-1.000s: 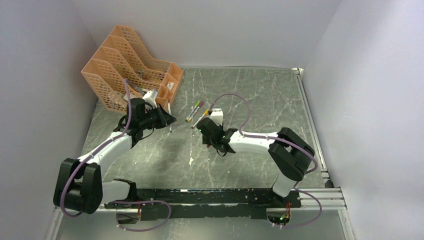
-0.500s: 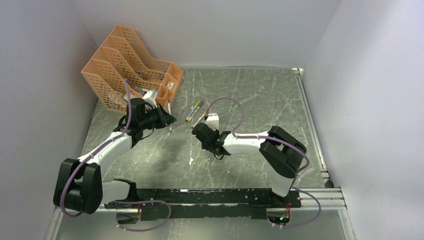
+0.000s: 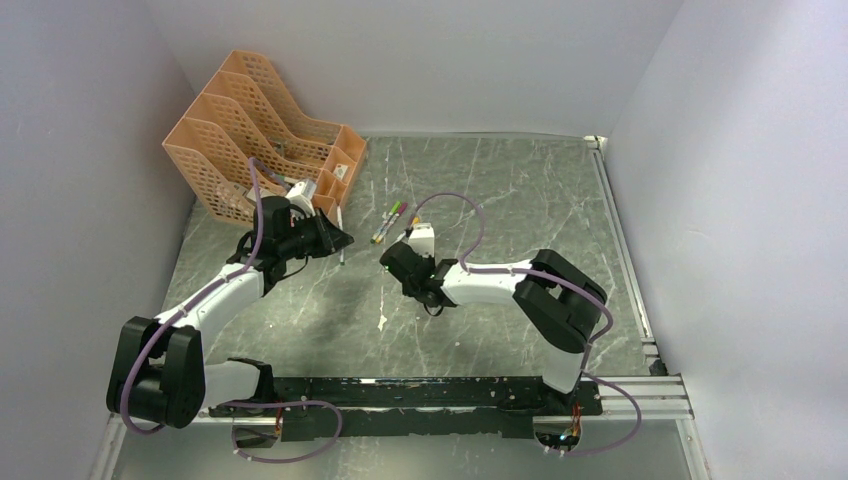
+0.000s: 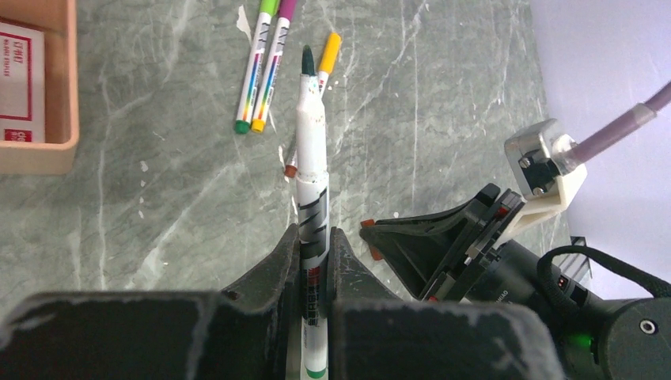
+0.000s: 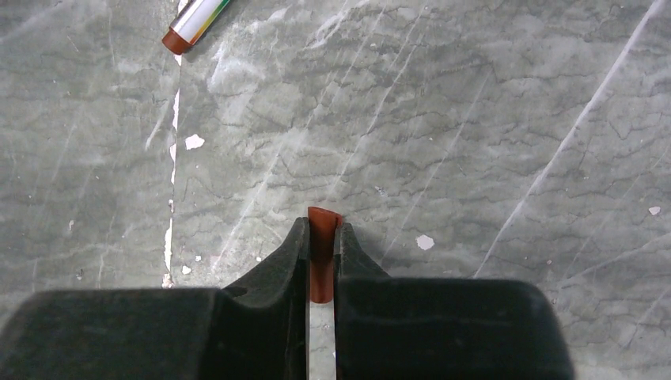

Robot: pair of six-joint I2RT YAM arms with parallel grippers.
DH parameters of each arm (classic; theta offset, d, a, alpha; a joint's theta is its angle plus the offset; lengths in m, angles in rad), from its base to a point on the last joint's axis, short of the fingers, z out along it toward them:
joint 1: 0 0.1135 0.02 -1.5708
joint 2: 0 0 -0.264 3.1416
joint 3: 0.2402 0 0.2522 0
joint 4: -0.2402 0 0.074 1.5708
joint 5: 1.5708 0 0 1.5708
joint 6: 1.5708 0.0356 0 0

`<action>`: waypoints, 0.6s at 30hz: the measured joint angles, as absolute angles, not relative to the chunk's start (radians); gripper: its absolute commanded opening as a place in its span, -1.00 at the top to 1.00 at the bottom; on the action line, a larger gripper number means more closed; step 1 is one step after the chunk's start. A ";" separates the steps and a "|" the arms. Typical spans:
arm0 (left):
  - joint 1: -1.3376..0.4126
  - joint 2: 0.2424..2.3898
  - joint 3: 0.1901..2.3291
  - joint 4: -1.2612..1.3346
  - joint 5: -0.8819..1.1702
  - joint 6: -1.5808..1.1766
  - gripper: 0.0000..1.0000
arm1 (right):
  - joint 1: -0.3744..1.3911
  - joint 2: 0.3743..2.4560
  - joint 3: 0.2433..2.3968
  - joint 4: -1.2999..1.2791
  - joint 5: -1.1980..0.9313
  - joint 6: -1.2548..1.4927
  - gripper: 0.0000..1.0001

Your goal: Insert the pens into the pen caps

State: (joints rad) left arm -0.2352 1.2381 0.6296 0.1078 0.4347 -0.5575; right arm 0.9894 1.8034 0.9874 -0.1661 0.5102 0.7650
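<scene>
- At the near edge of the desk (image 3: 520, 200) the two arm bases sit on a black rail (image 3: 400, 392). The left arm (image 3: 215, 295) reaches up the left side, and the right arm (image 3: 490, 282) folds in toward the middle.
- A small white scrap (image 3: 383, 322) lies on the marbled surface between the arms, nearer than both sets of jaws.
- The right jaws are low over the desk near the centre, pressed together on a stubby orange-red pen cap (image 5: 323, 237). Its rounded end pokes out just past the fingertips.
- Just beyond them, the right wrist view shows the brownish-orange butt of a pen (image 5: 192, 21) lying on the desk, apart from the held cap.
- The left jaws are a little further back and to the left, clamped on an uncapped pen (image 4: 311, 150). Its white barrel sticks out ahead of the fingers, ending in a bare dark green tip.
- Behind that barrel the brown-butted pen lies slantwise, with a yellow cap (image 4: 329, 49) at its far end.
- Just left of it, two capped pens (image 4: 261, 71) lie side by side and touching, one with a green cap and one with a magenta cap.
- Furthest back on the left stands an orange mesh file organiser (image 3: 255, 130). A low compartment (image 4: 47, 154) at its front holds a red-and-white card.
</scene>
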 measured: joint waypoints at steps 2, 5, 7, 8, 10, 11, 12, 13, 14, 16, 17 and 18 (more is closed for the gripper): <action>-0.240 1.238 0.630 0.111 0.450 -0.558 0.86 | 0.987 1.797 0.987 -0.165 0.496 0.765 1.00; -0.268 1.238 0.616 0.179 0.502 -0.569 0.86 | 0.978 1.740 0.947 -0.137 0.442 0.760 1.00; -0.315 1.241 0.591 0.272 0.539 -0.595 0.86 | 0.966 1.642 0.879 -0.069 0.396 0.756 1.00; -0.350 1.245 0.573 0.331 0.556 -0.612 0.86 | 0.955 1.574 0.837 -0.025 0.370 0.754 1.00; -0.441 1.274 0.539 0.468 0.586 -0.664 0.86 | 0.918 1.445 0.761 0.090 0.317 0.756 1.00; -0.479 1.290 0.527 0.526 0.596 -0.690 0.86 | 0.890 1.386 0.721 0.167 0.282 0.761 1.00; -0.513 1.308 0.519 0.581 0.602 -0.714 0.86 | 0.857 1.337 0.683 0.244 0.251 0.771 1.00; -0.550 1.328 0.512 0.641 0.608 -0.738 0.87 | 0.820 1.299 0.645 0.319 0.218 0.783 1.00; -0.583 1.350 0.511 0.696 0.613 -0.764 0.86 | 0.791 1.278 0.618 0.372 0.194 0.796 1.00; -0.616 1.377 0.511 0.786 0.616 -0.803 0.87 | 0.726 1.246 0.555 0.481 0.149 0.825 1.00; -0.626 1.388 0.511 0.832 0.616 -0.823 0.86 | 0.709 1.240 0.536 0.509 0.138 0.833 1.00; -0.632 1.395 0.511 0.876 0.616 -0.843 0.86 | 0.695 1.234 0.515 0.541 0.124 0.841 1.00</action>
